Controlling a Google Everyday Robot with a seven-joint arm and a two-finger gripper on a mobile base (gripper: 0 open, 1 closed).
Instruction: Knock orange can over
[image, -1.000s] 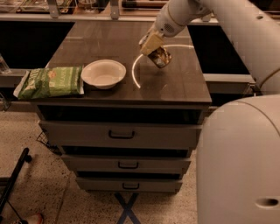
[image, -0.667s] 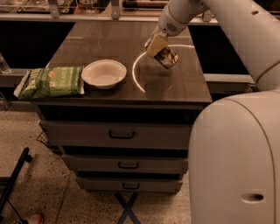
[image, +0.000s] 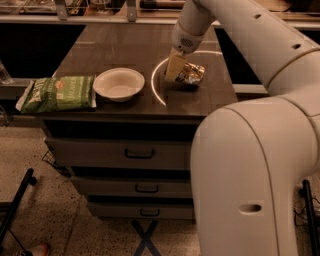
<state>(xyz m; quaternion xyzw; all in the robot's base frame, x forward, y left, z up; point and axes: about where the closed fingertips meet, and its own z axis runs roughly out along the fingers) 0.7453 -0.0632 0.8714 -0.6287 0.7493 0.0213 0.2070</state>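
The robot's white arm (image: 250, 165) fills the near right; below the dark table (image: 120, 45) sit drawers (image: 139, 153); on the table's near left edge lies a green bag (image: 59, 92), and just right of it is a white bowl (image: 108, 88); further right, the orange can (image: 192, 74) leans steeply, touching the gripper (image: 173, 70) on its left; whether that claw is wide or narrow, I cannot tell.
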